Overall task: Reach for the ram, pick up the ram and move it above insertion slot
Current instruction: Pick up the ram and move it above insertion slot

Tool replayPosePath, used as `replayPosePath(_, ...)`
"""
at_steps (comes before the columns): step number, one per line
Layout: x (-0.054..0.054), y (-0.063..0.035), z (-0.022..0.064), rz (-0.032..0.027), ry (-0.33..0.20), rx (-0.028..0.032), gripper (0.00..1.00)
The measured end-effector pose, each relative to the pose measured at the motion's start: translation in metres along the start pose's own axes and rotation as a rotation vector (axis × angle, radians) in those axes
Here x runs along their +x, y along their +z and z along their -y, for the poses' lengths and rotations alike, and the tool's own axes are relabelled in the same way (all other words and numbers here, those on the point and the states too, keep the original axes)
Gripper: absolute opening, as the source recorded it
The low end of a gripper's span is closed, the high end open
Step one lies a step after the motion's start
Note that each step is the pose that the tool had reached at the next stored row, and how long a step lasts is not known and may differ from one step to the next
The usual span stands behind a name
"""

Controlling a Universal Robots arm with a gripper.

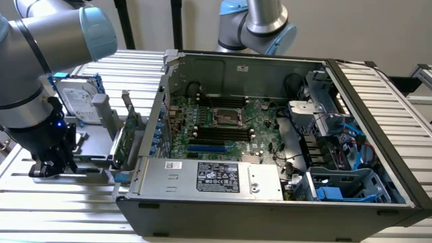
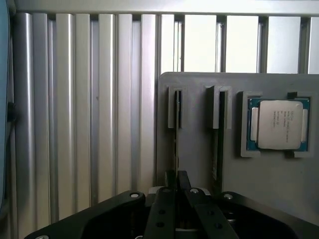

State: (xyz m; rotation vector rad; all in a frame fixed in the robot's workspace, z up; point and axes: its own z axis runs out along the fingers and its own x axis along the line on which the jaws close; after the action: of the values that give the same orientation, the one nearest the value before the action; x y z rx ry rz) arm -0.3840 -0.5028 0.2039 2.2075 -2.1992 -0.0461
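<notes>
Exterior view: gripper [image 1: 48, 169] down low at the grey holder [image 1: 91, 152], on the side away from the computer case [image 1: 270, 212]; arm upright over it. Insertion slot [image 1: 223, 132] inside the case, one of several parallel black sockets next to the square processor socket [image 1: 226, 116], well apart from the holder toward the exterior view's right; no stick above it yet. Around the holder: a hard drive [image 1: 76, 98] propped behind it; an expansion card [image 1: 129, 132] on edge between holder and case. Further from the holder, inside the case: a short blue socket [image 1: 206, 148]; a power supply box [image 1: 216, 177] along the near wall; a second arm [image 1: 260, 23] behind the case. Probably in the way between holder and slot: the upright card and the case's side wall, both taller than the holder's base.

Wrist view: ram [image 2: 176, 134] edge-on and upright in a narrow groove of the holder, not yet lifted; fingers drawn together on its thin edge, to all appearance clamped on the ram. Beside that groove, a second groove [image 2: 218, 114], possibly with another stick; further along the holder, a processor chip [image 2: 279, 124] in a square recess; beyond the holder, the slatted table [image 2: 75, 99].

Progress, by judgement: reach done, grip apparently made; lift and carry to above the slot not yet done.
</notes>
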Motion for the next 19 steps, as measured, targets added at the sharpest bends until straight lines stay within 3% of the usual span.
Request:
replayPosePath(8, 0.0, -0.0103, -0.0004, 0.001, 0.0, 0.0, 0.13)
replayPosePath(15, 0.0, -0.0278, -0.0009, 0.0011, 0.0, 0.0, 0.13)
replayPosePath(19, 0.0, -0.0318, -0.0007, 0.0012, 0.0, 0.0, 0.13)
